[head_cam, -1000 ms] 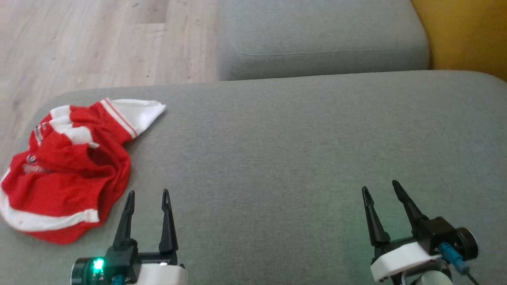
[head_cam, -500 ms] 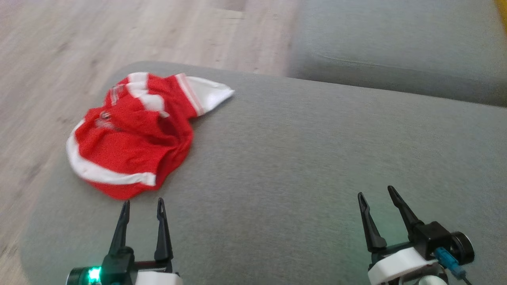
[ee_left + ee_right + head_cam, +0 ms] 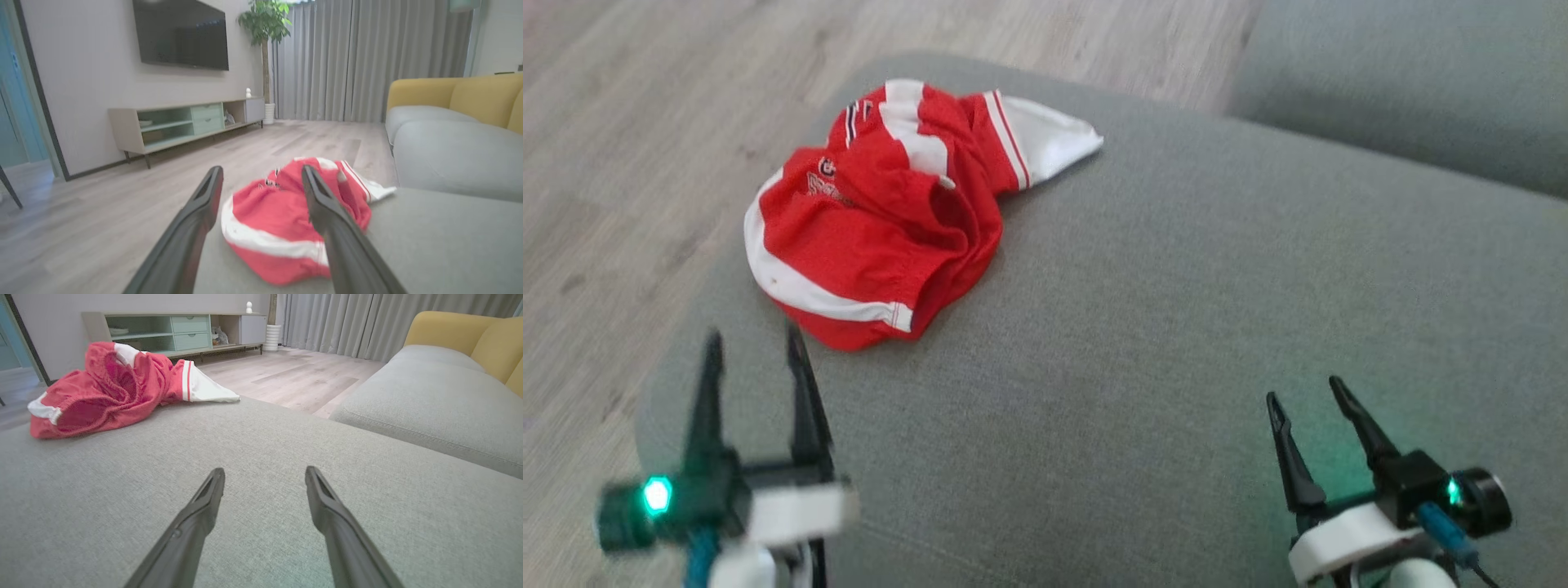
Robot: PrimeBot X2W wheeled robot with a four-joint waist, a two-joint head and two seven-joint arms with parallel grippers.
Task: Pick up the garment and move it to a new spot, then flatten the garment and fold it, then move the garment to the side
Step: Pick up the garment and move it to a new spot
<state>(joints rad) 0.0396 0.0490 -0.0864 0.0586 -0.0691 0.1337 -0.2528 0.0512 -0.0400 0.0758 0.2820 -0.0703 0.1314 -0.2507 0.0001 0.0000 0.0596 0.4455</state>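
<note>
Nearest, at the bottom of the head view, are the two claws. The left claw (image 3: 753,335) is at the lower left and looks blurry. Its two dark fingers are apart, with nothing between them. The right claw (image 3: 1303,389) is at the lower right. Its fingers are apart too, and it holds nothing. Both claws hang over a big grey seat (image 3: 1176,286). Their fingers point away from the robot. The left one is by the seat's left edge.

A bit farther on lies the garment (image 3: 874,220). It is red with white bands. It sits in a crumpled heap on the grey seat, near the far left corner. One white end sticks out to the right. The garment is just ahead of the left claw, not touching it. In the left wrist view it shows between and past that claw's fingers. It is well apart from the right claw, off to that claw's left.

Past the garment is the pale wood floor (image 3: 645,122). To the right of the floor is a second grey seat (image 3: 1421,82) with a yellow back (image 3: 470,94). At the far side of the room are a long low cabinet (image 3: 184,122), a dark TV (image 3: 182,34) on the wall above it, a tall green plant (image 3: 265,20) and grey curtains (image 3: 367,61).
</note>
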